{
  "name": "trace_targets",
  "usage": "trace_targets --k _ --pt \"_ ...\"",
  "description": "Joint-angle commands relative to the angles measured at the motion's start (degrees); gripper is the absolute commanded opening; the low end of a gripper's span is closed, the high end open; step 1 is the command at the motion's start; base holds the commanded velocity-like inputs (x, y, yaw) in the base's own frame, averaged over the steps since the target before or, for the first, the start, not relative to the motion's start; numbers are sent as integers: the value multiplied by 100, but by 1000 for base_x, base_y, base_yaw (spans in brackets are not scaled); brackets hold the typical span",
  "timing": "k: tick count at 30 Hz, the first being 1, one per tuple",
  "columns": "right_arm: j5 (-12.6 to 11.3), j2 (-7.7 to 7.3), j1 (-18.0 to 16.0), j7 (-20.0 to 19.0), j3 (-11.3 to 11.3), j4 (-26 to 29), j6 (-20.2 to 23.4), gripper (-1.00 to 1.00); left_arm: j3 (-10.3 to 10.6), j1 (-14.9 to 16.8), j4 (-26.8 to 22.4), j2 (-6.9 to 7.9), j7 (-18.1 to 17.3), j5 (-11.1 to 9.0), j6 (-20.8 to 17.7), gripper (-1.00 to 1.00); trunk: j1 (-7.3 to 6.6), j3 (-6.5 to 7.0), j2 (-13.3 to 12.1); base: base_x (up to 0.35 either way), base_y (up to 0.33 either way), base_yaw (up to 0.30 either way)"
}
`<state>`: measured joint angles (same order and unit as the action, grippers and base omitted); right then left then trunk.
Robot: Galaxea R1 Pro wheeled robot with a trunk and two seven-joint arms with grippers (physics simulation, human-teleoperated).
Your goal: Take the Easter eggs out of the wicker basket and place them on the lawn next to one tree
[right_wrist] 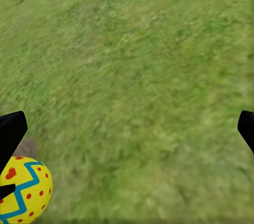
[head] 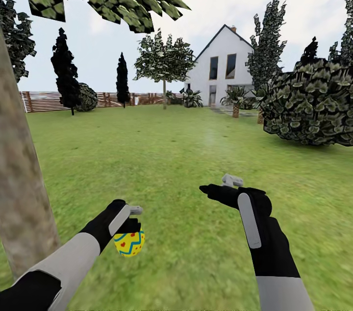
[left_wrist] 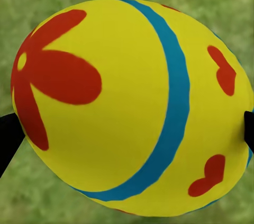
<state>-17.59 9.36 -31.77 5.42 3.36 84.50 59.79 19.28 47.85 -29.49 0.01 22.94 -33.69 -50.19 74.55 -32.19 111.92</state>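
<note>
My left gripper (head: 131,231) is shut on one Easter egg (head: 129,244), yellow with blue zigzags and red hearts, held well above the lawn (head: 186,154). Up close the egg (left_wrist: 121,107) sits between the two black fingertips (left_wrist: 7,142) of that gripper (left_wrist: 127,134). The tree (head: 19,188), a thick grey-brown trunk, rises right beside my left arm. Further right, my right gripper (head: 215,184) hovers open over bare grass with nothing in it. Between its spread fingers (right_wrist: 10,131), the right gripper (right_wrist: 127,134) frames only grass, with a yellow egg (right_wrist: 24,192) at the picture's corner. The wicker basket is out of view.
A big dark bush (head: 311,105) stands at the right. A white gabled house (head: 223,68), a thin-trunked tree (head: 164,63), dark cypress-like trees (head: 66,73) and a slatted wooden fence (head: 44,101) lie far back across open grass.
</note>
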Motion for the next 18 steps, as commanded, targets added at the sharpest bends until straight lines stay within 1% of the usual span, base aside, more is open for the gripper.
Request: trace_targets --k 1,5,18 --pt "-62 4 -5 56 7 5 21 100 32 5 -7 6 53 -59 5 -100 22 -25 45 0 0 0" --pt "-64 4 -5 57 7 5 21 100 32 5 10 7 53 -59 77 -100 110 -97 206 0 0 0" --pt "-62 5 -5 56 -1 5 21 100 24 5 16 7 53 -59 89 -100 395 -331 727 0 0 0"
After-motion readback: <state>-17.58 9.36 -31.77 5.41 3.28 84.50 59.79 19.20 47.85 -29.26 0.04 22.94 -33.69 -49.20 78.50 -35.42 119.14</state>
